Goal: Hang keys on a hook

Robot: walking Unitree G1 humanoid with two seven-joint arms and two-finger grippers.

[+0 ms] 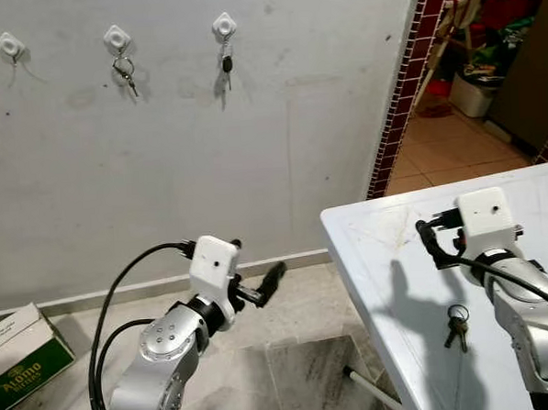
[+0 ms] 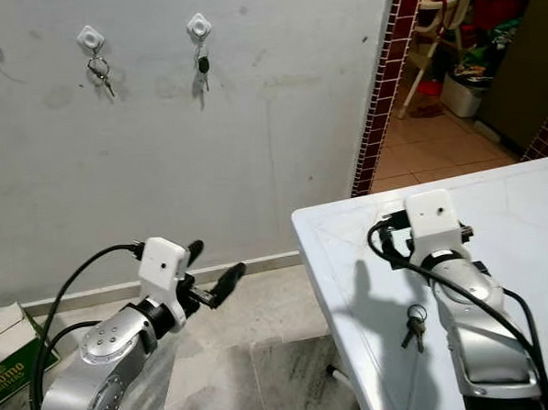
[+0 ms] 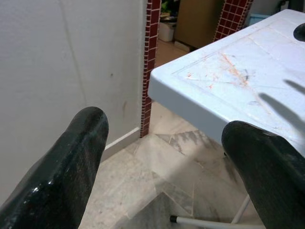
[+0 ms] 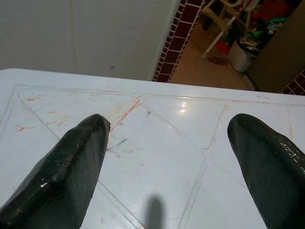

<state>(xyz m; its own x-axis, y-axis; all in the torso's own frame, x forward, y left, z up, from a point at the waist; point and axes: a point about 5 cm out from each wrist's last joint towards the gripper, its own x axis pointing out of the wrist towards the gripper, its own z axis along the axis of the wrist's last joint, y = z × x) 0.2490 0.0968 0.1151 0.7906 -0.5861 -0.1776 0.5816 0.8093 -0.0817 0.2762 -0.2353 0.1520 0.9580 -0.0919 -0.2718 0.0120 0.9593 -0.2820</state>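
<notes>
Grey plaster wall [image 1: 162,174] carries three white plastic hooks [image 1: 118,36]; two hold keys. Left gripper [image 3: 162,157], fingers apart, hangs above the marbled stone floor [image 1: 291,351], beside the white plastic table [image 1: 387,254]. Small metal key bunch [image 1: 457,327] lies there, just beside the right arm. Right gripper [image 4: 167,157] is spread above the tabletop.

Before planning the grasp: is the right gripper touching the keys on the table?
Apart. The right wrist view shows the right gripper open over bare table; the left eye view shows the keys nearer the camera.
</notes>
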